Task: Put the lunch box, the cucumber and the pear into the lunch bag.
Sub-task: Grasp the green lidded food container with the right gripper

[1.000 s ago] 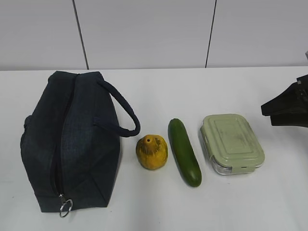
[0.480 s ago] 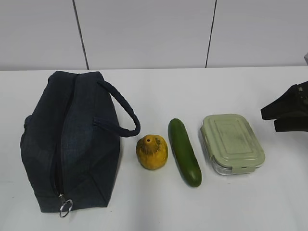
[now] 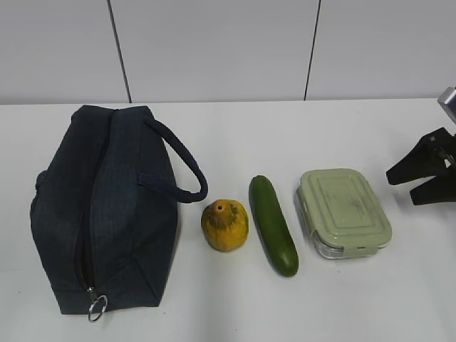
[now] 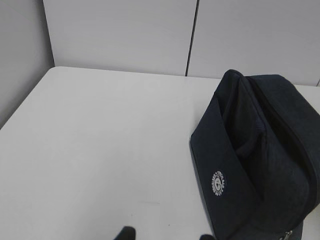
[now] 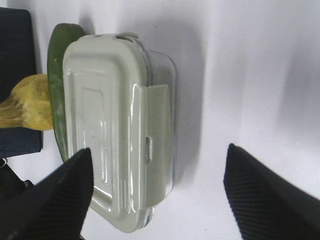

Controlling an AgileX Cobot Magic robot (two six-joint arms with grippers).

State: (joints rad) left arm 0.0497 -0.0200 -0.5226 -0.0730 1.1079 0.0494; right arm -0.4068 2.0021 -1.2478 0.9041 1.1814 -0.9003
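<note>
Right gripper (image 3: 422, 179) has spread wider beside lunch box (image 3: 344, 211), cucumber (image 3: 272, 224) beyond.

A: Is there any writing to read?

B: Only one mark. The lunch bag (image 4: 260, 165) carries a small round white emblem (image 4: 218, 183) on its dark side panel, seen from the left wrist view.

A: What does the emblem say?

B: It cannot be read. It looks like a ring of tiny letters around a central figure, but they are too small and blurred.

A: And the lunch box (image 3: 343, 211)?

B: Its lid shows only moulded ridges.
</note>
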